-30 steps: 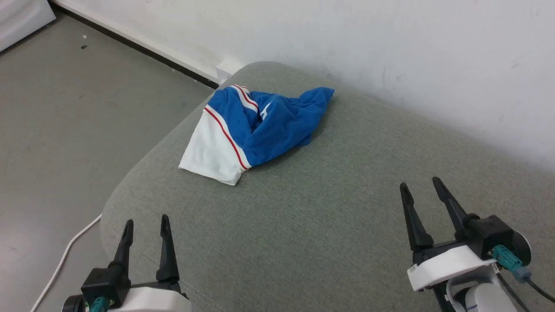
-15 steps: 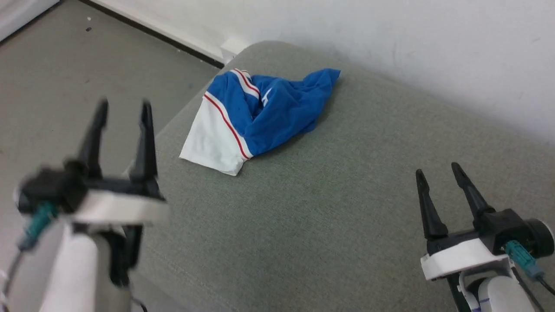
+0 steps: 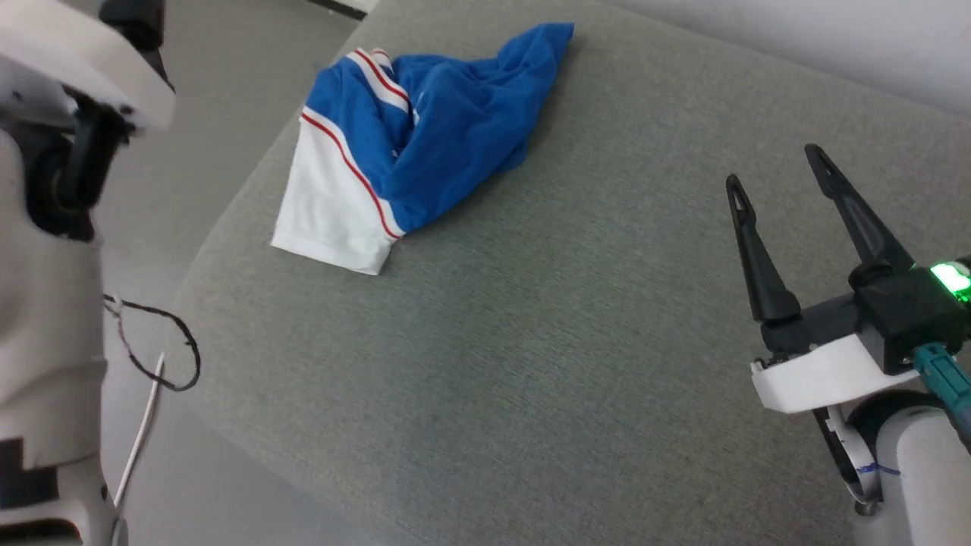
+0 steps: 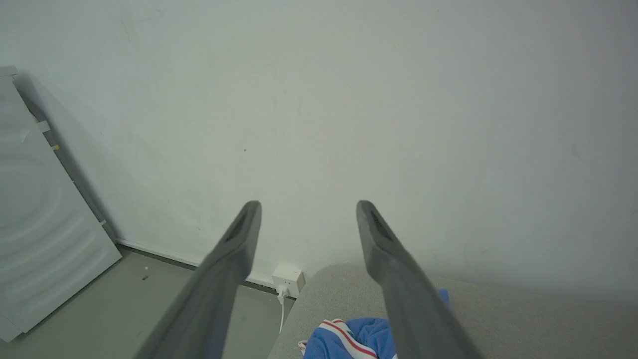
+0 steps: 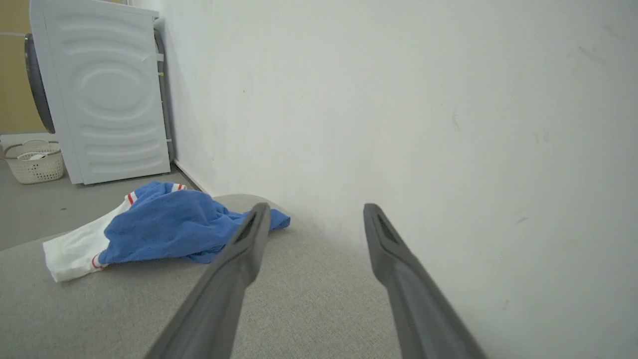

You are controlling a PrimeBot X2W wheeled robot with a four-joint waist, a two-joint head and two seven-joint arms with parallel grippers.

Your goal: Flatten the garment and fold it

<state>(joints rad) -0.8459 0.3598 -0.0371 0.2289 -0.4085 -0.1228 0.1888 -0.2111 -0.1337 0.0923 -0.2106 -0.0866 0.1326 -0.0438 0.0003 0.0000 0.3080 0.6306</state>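
Note:
The garment point(image 3: 410, 144) lies crumpled at the far left of a grey padded surface point(image 3: 531, 341). It is bright blue, with a white sleeve and red-and-white trim toward the edge. My right gripper point(image 3: 774, 168) hovers at the right, well away from it, open and empty. The right wrist view has that gripper point(image 5: 317, 207) pointing at the wall, the garment point(image 5: 164, 224) to its left. My left arm point(image 3: 45, 189) is raised at the left edge. In the left wrist view my left gripper point(image 4: 309, 205) is open and empty, high above the garment point(image 4: 349, 341).
A white wall runs along the far side of the surface. A white washing machine point(image 5: 109, 99) and a pale basket point(image 5: 35, 162) stand on the floor to the left. A wall socket point(image 4: 288, 278) sits by the corner, and cables point(image 3: 163, 356) lie on the floor.
My left arm has risen steeply, its fingers leaving the top left of the head view. The head camera has tilted downward. The right gripper has lifted a little. The garment lies as before.

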